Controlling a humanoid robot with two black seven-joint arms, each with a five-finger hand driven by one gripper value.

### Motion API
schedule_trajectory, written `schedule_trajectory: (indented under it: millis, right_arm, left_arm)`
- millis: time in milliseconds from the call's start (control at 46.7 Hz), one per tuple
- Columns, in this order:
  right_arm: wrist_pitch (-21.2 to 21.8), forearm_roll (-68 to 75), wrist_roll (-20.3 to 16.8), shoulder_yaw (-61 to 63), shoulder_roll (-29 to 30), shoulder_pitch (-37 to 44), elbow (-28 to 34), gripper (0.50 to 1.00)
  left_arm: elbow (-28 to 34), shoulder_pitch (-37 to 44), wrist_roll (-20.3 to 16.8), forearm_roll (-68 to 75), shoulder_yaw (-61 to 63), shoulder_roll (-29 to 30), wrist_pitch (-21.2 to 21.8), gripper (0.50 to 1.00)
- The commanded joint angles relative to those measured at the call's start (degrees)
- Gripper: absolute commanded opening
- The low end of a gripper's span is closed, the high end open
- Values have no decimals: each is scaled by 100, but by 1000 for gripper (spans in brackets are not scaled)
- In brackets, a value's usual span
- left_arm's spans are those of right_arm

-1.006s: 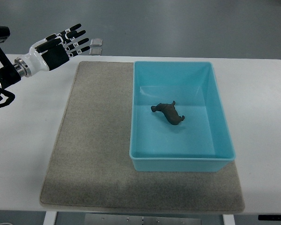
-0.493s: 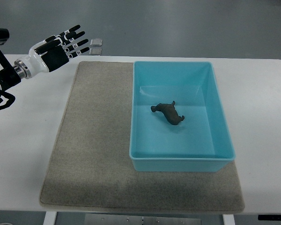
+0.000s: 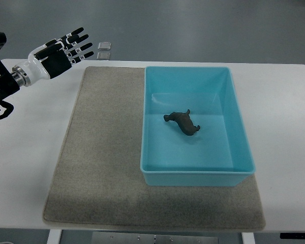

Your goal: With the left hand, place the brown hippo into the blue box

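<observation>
The brown hippo (image 3: 183, 122) lies on the floor of the blue box (image 3: 239, 137), near its middle. The box sits on the right half of a grey mat (image 3: 104, 152). My left hand (image 3: 66, 49) is at the far left back of the table, well away from the box. Its fingers (image 3: 82, 47) are spread and hold nothing. The right arm is out of view.
The white table (image 3: 25, 147) extends around the mat on all sides but the front. A small clear object (image 3: 104, 45) lies on the floor beyond the table's back edge, near my left hand's fingertips.
My left hand has drifted slightly to the left, still open. The hippo and box have not moved.
</observation>
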Motion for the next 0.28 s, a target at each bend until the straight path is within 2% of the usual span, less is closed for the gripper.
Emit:
schedule_trajectory:
  millis: [0,257]
  right_arm:
    - [2,0,0,0,0,-7,22,936]
    - [2,-18,-9,-35,0,-7,58,936]
  left_arm:
    - [9,0,5,2,0,9,-1,1000]
    - [0,0,5,11,0,17,-1,1000]
